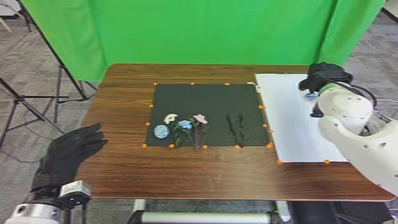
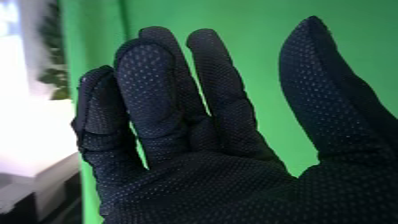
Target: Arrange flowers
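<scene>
Right hand (image 1: pixel 327 75): fingers partly curled, thumb well apart, over the far part of the white sheet (image 1: pixel 293 132). Small blue piece (image 1: pixel 311 95): beside that hand, partly hidden; seemingly the only one placed. Black mat (image 1: pixel 200 93): white flower (image 1: pixel 170 118), blue flower (image 1: pixel 185 124), pink flower (image 1: pixel 201 118), blue oval piece (image 1: pixel 161 131), dark stems (image 1: pixel 236 129), all apparently left to arrange. Stage: early, by judgement. Left hand (image 1: pixel 67 155): fingers extended, beside the table (image 1: pixel 191 175).
</scene>
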